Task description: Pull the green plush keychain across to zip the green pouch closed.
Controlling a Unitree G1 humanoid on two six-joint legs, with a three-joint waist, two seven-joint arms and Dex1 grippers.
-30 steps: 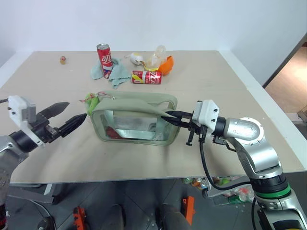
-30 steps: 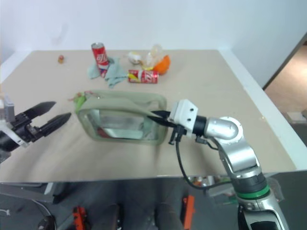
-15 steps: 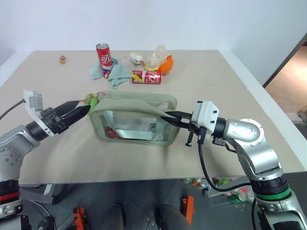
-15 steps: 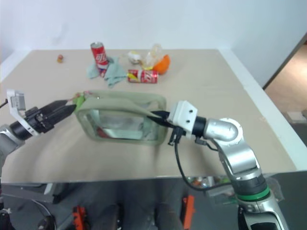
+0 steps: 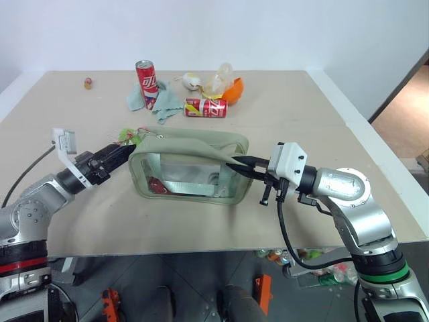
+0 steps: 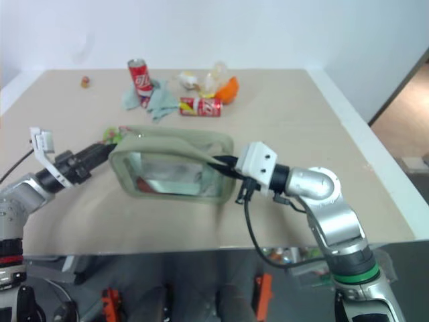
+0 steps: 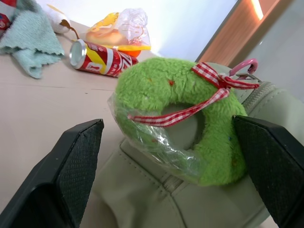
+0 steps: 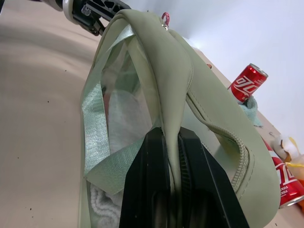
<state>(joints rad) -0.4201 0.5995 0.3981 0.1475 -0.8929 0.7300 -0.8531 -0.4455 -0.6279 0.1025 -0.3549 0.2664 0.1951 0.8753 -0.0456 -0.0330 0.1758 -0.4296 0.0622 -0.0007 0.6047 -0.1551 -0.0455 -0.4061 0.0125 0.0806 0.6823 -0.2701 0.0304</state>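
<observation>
The green pouch (image 5: 188, 144) lies on its side in the middle of the table, its clear window facing me and its zipper running along the top. The green plush keychain (image 7: 152, 88), a fuzzy lime ring with a red checked ribbon, hangs at the pouch's left end (image 5: 131, 139). My left gripper (image 5: 123, 150) is open, one finger on each side of the plush (image 7: 166, 122). At the pouch's right end, my right gripper (image 5: 236, 164) is shut on a fold of the fabric (image 8: 172, 137).
At the back of the table stand an upright red can (image 5: 145, 75), a teal rag (image 5: 157, 104), a can lying flat (image 5: 205, 107) and an orange thing under a plastic bag (image 5: 224, 84). A small object (image 5: 88, 83) sits far left. The table's edge (image 5: 375, 161) runs close on the right.
My left arm has reached forward and right to the pouch's left end and rolled its wrist, so its open fingers now flank the plush. The right gripper has kept its grip and place.
</observation>
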